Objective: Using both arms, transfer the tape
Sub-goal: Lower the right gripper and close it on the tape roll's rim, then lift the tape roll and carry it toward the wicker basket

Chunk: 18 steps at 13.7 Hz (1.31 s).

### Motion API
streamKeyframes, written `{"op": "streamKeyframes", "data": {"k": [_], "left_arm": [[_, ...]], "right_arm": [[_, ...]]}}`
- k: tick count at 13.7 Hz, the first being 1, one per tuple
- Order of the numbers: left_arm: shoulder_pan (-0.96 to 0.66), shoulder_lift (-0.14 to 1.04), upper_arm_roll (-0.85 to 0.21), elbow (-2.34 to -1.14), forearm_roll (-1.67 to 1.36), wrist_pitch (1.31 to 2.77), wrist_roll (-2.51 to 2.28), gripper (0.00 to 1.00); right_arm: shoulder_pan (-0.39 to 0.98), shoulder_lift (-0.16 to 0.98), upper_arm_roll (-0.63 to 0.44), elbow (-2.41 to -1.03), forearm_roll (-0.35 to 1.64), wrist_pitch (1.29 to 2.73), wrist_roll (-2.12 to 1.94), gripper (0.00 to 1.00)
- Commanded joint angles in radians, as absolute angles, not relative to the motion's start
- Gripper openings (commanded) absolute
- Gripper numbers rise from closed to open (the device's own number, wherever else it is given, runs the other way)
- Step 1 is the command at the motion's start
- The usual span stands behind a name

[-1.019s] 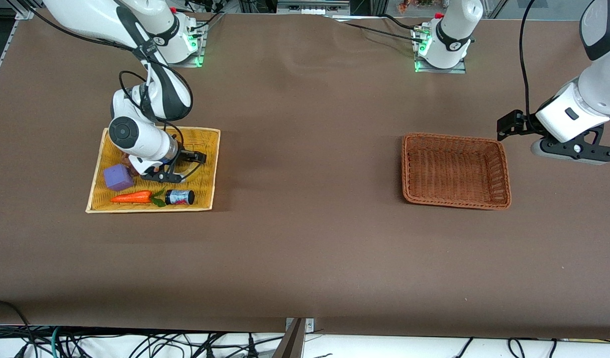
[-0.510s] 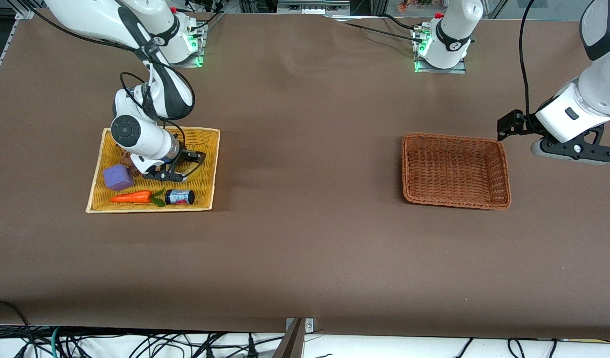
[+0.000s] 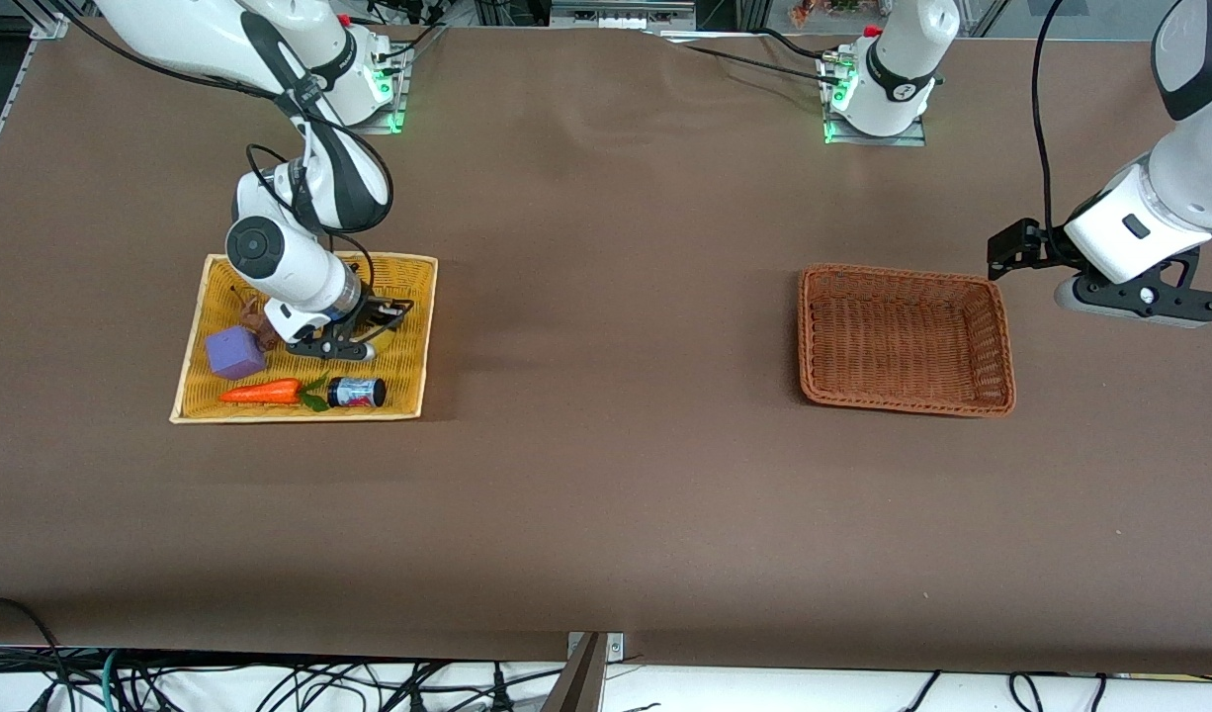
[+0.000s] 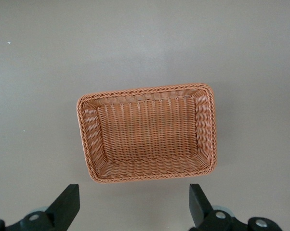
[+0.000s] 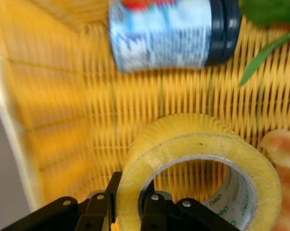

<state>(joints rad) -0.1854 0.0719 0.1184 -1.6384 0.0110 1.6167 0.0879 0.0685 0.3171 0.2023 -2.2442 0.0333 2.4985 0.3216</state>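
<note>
The tape [image 5: 195, 140] is a yellowish ring with a wide hole. My right gripper [image 5: 130, 195] is shut on its wall, one finger outside and one inside the hole, and holds it in the yellow tray [image 3: 415, 297]. In the front view the right gripper [image 3: 367, 331] hides most of the tape. My left gripper [image 4: 134, 195] is open and empty. It waits in the air [image 3: 1132, 300] beside the brown basket [image 3: 1001, 336], toward the left arm's end of the table.
The yellow tray also holds a small dark jar [image 3: 357, 393], an orange carrot toy [image 3: 260, 393], a purple block [image 3: 235, 353] and a brownish toy [image 3: 255, 318]. The jar [image 5: 169, 31] lies close to the tape. The brown basket [image 4: 145, 91] is empty.
My right gripper has come down a little over the yellow tray and closed on the tape. The left arm has not moved.
</note>
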Motion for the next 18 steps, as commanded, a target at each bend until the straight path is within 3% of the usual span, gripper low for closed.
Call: {"op": "streamKeyframes", "data": {"k": [1, 4, 7, 13, 18], "left_arm": [[-0.183, 0.051, 0.118, -1.660, 0.025, 1.629, 0.114, 1.00], [-0.183, 0.051, 0.118, -1.660, 0.025, 1.629, 0.114, 1.00], [-0.181, 0.051, 0.118, -1.660, 0.025, 1.629, 0.114, 1.00], [-0.181, 0.054, 0.118, -1.660, 0.025, 1.632, 0.112, 1.00], [-0.183, 0.055, 0.118, -1.660, 0.025, 1.632, 0.112, 1.00]], "right_arm": [[0.064, 0.215, 0.230, -2.142, 0.034, 2.296, 0.331, 0.00], [0.072, 0.230, 0.303, -1.943, 0.035, 2.087, 0.450, 0.00], [0.164, 0.291, 0.347, -1.811, 0.029, 2.080, 0.653, 0.00], [0.397, 0.549, 0.345, -1.473, -0.011, 2.088, 1.041, 0.00], [0.521, 0.678, 0.344, -1.370, -0.044, 2.109, 1.170, 0.00]]}}
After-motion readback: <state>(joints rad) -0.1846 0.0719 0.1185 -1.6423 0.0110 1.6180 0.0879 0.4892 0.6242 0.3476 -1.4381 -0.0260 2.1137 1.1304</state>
